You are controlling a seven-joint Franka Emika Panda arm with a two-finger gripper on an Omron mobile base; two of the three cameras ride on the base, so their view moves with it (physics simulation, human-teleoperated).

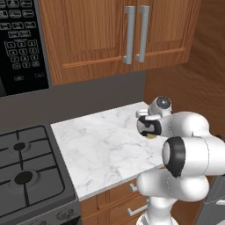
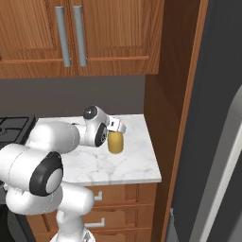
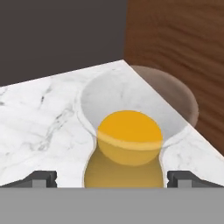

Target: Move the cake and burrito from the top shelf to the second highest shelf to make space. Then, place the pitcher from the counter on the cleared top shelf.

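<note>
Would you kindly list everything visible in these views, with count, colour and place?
pitcher: one, clear with yellow-orange liquid, upright on the counter near its right end.
counter: one, white-grey marble, right of the stove.
drawers: several, brown wood with silver handles, under the counter.
stove: one, black, left of the counter.
wall cabinets: two doors, brown wood with grey handles, above the counter.
microwave: one, black, above the stove.
fridge: one, dark grey, far right.
claw: one, dark tips open either side of the pitcher.
</note>
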